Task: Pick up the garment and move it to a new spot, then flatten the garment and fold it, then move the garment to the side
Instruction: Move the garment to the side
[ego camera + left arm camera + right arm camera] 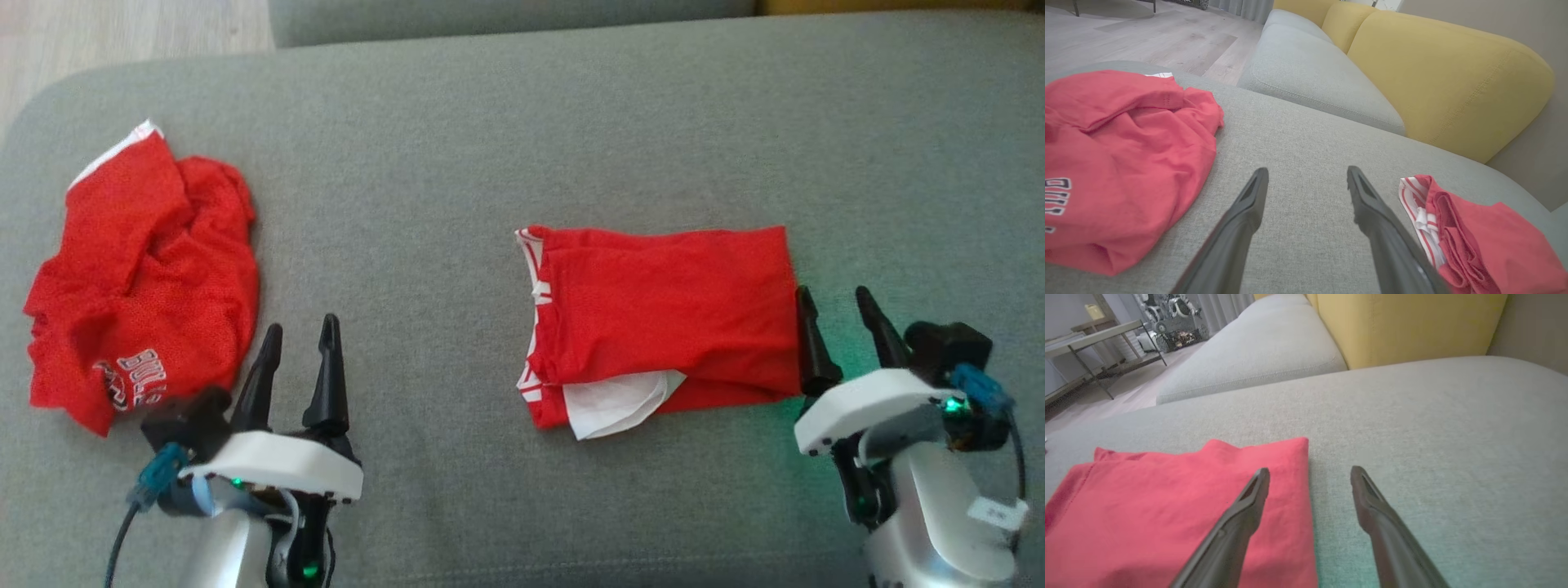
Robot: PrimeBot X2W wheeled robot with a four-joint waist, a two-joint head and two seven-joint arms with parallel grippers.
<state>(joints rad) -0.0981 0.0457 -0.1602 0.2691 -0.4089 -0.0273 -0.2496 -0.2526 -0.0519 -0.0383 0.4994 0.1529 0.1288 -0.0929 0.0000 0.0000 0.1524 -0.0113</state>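
grey sofa cushion [522, 122] serves as the work surface. folded garment [661, 310] lies right of centre, long axis running left to right. right hand [833, 291] sits at its right short edge, fingers spread wide and empty, one over the cloth, the other over bare cushion. left hand [301, 322], also wide open and empty, is well apart from it, just beside a crumpled garment [139, 278]. right arm looks better placed for the shift aside.

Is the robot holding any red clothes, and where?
Nothing is held. The left hand and right hand are open; the folded garment lies free.
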